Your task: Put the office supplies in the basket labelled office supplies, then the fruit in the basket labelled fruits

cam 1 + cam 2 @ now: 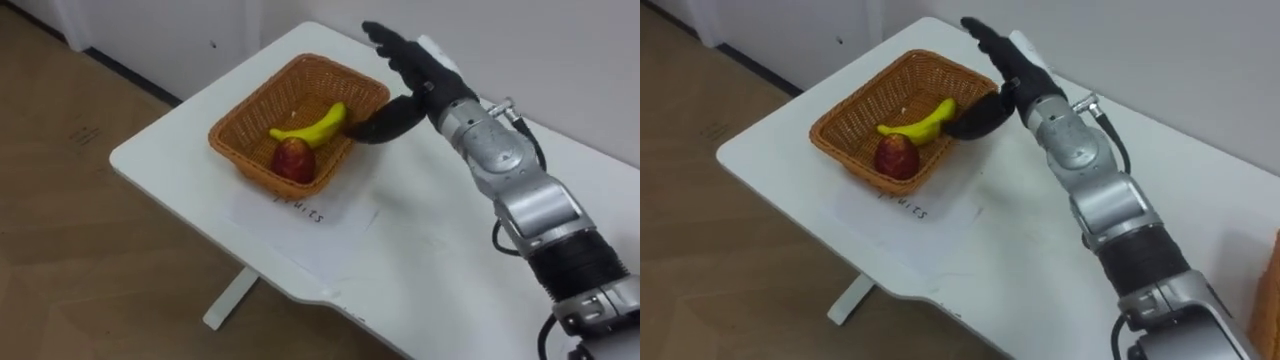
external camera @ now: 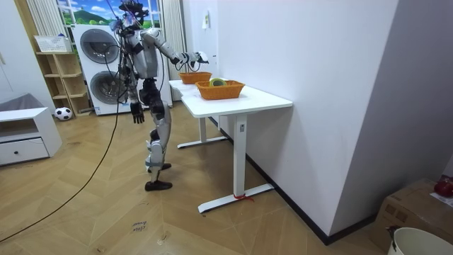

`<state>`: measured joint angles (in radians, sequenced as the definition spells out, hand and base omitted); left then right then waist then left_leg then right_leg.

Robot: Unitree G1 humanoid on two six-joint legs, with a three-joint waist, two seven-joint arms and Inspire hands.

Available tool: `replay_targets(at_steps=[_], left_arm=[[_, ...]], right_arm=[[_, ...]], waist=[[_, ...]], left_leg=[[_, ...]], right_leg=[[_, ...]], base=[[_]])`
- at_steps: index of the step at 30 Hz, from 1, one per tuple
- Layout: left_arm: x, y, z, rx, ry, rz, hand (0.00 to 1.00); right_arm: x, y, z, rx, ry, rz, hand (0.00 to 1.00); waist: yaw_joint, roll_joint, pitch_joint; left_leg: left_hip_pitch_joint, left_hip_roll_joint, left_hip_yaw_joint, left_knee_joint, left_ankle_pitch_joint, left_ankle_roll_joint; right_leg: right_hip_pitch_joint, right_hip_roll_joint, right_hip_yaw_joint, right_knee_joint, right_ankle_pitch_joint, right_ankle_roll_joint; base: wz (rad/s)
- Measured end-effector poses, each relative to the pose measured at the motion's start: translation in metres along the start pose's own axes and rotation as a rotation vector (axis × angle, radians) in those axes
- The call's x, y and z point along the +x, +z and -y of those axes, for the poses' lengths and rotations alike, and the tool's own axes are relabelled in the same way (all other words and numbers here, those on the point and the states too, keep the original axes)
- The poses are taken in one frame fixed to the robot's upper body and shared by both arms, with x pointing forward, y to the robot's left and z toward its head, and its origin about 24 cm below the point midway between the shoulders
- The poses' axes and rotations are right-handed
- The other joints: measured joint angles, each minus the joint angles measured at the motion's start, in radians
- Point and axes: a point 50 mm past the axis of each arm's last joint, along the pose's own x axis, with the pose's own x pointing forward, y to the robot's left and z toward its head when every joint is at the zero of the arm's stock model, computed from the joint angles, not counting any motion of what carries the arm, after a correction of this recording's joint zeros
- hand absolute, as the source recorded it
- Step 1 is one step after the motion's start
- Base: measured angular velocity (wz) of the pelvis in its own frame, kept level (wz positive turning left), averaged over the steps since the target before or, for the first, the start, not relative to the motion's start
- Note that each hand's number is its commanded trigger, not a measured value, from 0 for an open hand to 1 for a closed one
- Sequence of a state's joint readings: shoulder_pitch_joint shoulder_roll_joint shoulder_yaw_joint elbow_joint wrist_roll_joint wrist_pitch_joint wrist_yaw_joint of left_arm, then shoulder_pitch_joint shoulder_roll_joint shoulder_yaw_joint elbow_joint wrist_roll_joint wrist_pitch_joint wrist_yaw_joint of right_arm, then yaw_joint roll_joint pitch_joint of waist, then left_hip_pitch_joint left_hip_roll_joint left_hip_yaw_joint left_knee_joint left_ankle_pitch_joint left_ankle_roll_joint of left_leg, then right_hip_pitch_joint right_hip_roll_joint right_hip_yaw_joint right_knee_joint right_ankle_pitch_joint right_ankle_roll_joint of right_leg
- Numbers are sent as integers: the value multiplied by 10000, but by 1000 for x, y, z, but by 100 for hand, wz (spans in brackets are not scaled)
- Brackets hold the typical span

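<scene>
Release looks like the step in hand: the robot's right hand hovers over the right-hand corner of the rectangular woven wicker basket. Its fingers are stretched out straight, its thumb dips toward the basket's inside, and it holds nothing. The curved yellow banana and the red apple both lie in this basket, touching each other, with the banana's tip just beside the thumb. The basket stands on a sheet of white paper with handwriting, near the corner of the white table.

To finish well, I judge the hand should lift straight up before it swings away. That keeps the thumb from catching the banana or dragging the rim and shifting the basket toward the table's edge.

In the room view the robot stands at the table's far end, its left hand hanging at its side. A second wicker basket sits on the same table, nearer the camera; its contents are too small to name. The fruit, at least, looks sorted.
</scene>
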<state>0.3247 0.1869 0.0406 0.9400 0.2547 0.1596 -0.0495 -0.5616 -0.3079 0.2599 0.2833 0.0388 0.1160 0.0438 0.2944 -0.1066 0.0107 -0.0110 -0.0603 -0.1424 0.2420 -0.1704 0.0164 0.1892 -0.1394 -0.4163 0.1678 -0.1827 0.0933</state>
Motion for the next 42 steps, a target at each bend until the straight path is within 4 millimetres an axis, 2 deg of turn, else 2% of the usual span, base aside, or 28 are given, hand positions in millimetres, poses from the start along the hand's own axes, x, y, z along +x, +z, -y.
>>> replay_targets(at_steps=[2, 5, 6, 7, 9, 13, 17, 19, 26, 30, 32, 36, 42], left_arm=[[0, 0, 0, -37, 20, 22, 0], [0, -1, -4, -343, 249, 76, 0], [0, -1, -4, -428, 378, 98, 0], [0, 0, -3, -528, 422, 109, 0], [0, 1, -3, -686, 540, 203, 0], [0, 2, -3, -706, 698, 383, 0], [0, 3, -4, -727, 891, 496, 0], [-1, 2, -3, -747, 884, 458, 0], [-1, -1, 0, -838, 881, 387, 0], [-1, -2, 2, -1008, 1038, 335, 0], [-2, -3, 3, -1044, 1125, 306, 0], [-2, -1, 5, -1264, 1215, 441, 0], [-2, 4, 2, -1457, 1403, 724, 0]], right_arm=[[-6, 6, 9, 190, -412, 485, 0], [-18, 10, 21, 467, -1180, 960, 0], [-20, 11, 27, 671, -1453, 1064, 0], [-22, 11, 30, 761, -1632, 1072, 0], [-29, 8, 44, 1356, -2463, 1121, 0], [-37, 14, 64, 2248, -3707, 1588, 0], [-51, 21, 81, 2279, -4588, 2195, 0], [-60, 18, 89, 2521, -5067, 2230, 0], [-78, 4, 111, 3483, -6558, 1986, 0], [-92, -1, 131, 4792, -7837, 2175, 0], [-96, -4, 135, 5191, -8212, 2160, 0], [-102, -16, 142, 5819, -8960, 1837, 0], [-122, -39, 158, 7236, -10490, 1222, 0]], waist=[[-256, 87, -28], [-564, 186, -115], [-722, 209, -133], [-735, 229, -136], [-977, 230, -148], [-1611, 222, -145], [-1889, 198, -153], [-2044, 182, -137], [-2594, 179, -123], [-2826, 136, -106], [-2884, 145, -103], [-3270, 184, -80], [-3694, 241, -134]], left_leg=[[17, -5, 14, -7, -2, 2], [80, 22, 114, -21, 2, 6], [111, 59, 245, -35, 3, 5], [149, 80, 324, -51, 3, 5], [224, 136, 514, -88, 1, 4], [244, 171, 660, -153, 0, 4], [240, 250, 956, -213, 0, 3], [348, 298, 1188, -276, -8, 5], [558, 321, 1397, -391, -11, 14], [484, 386, 1626, -390, -12, 13], [495, 427, 1810, -414, -15, 9], [509, 495, 1942, -442, -31, -17], [472, 583, 2207, -535, -31, -29]], right_leg=[[0, -1, 24, -2, 1, -1], [39, 3, 55, 1, 0, -1], [22, 2, 61, -2, 0, -1], [16, 1, 69, 1, 1, -1], [17, 2, 54, 17, 0, -1], [-23, 1, 98, 12, 1, -2], [-155, 27, 353, 15, 21, -34], [-166, 39, 562, 14, 32, -50], [-179, 32, 746, 16, 45, -71], [-383, 73, 978, 8, 76, -117], [-482, 90, 1155, 17, 83, -129], [-542, 146, 1261, 8, 117, -173], [-770, 204, 1412, 25, 146, -219]], base=[[2], [-12], [-22], [-34], [-26], [-11], [-23], [-21], [-13], [-16], [-23], [-11], [-14]])
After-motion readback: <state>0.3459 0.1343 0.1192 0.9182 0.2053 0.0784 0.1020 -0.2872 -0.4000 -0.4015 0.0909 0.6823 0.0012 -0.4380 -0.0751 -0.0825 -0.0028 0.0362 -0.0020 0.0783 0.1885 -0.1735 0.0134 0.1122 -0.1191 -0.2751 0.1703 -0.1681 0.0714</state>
